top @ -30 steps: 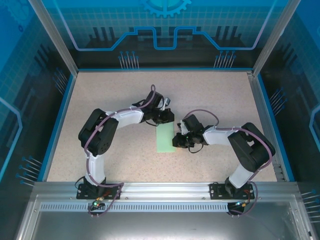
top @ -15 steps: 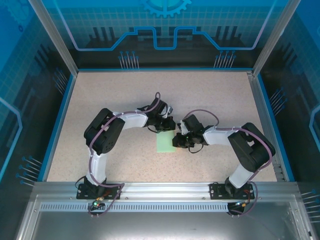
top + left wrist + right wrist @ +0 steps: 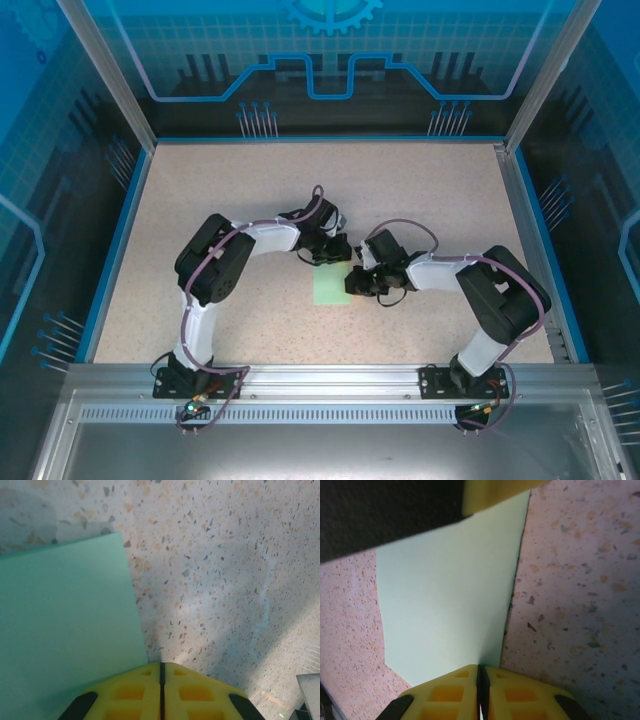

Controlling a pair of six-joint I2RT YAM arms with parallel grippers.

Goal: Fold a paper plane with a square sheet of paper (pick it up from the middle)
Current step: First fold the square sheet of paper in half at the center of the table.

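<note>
Top external: the square sheet of paper lies near the middle of the speckled table, with the left gripper at its far edge and the right gripper at its right edge.

Left wrist: the left gripper has its yellow fingers pressed together, tips at the sheet's edge.

Right wrist: the right gripper is likewise pressed together at the sheet's border. Whether either nips the paper cannot be told.
</note>
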